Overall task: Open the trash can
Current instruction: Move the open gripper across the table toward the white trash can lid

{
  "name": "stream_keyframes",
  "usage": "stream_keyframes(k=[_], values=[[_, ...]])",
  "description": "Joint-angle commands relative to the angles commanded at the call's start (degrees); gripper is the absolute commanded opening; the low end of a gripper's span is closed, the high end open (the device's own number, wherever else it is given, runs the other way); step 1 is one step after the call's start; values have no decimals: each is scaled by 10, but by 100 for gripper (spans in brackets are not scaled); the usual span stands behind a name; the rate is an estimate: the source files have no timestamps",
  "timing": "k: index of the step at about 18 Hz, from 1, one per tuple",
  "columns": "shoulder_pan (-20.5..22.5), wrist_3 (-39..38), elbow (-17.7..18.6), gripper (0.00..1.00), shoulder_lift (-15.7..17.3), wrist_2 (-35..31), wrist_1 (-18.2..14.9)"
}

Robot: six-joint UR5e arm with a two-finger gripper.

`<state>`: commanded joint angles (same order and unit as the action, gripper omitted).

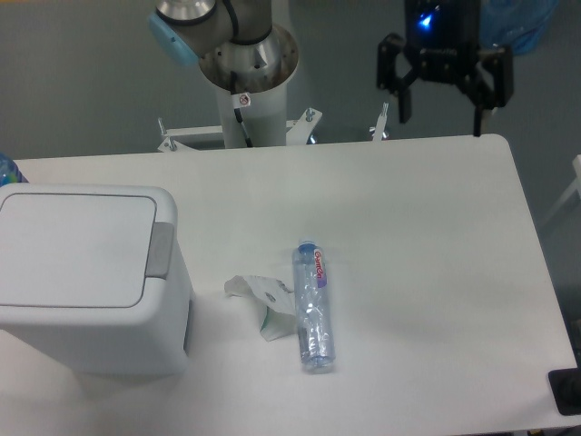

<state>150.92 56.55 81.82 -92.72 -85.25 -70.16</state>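
The trash can is a large boxy white bin at the left of the table. Its flat inset lid lies closed. A grey push tab sits at the lid's right edge. My gripper hangs high at the back right, above the table's far edge and far from the bin. Its two black fingers are spread apart with nothing between them.
A clear plastic bottle lies on its side in the middle of the white table. A crumpled paper scrap lies just left of it. The robot's base column stands at the back centre.
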Motion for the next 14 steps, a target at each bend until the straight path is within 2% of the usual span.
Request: stream_keyframes(k=[3,6,11,14], values=[[-38,-85,19,100,-4,0,45],[-68,-170,19,100,-14,1,48],[-120,-267,18,100,-25,5,51],[-149,-358,16,100,-35,51,55]])
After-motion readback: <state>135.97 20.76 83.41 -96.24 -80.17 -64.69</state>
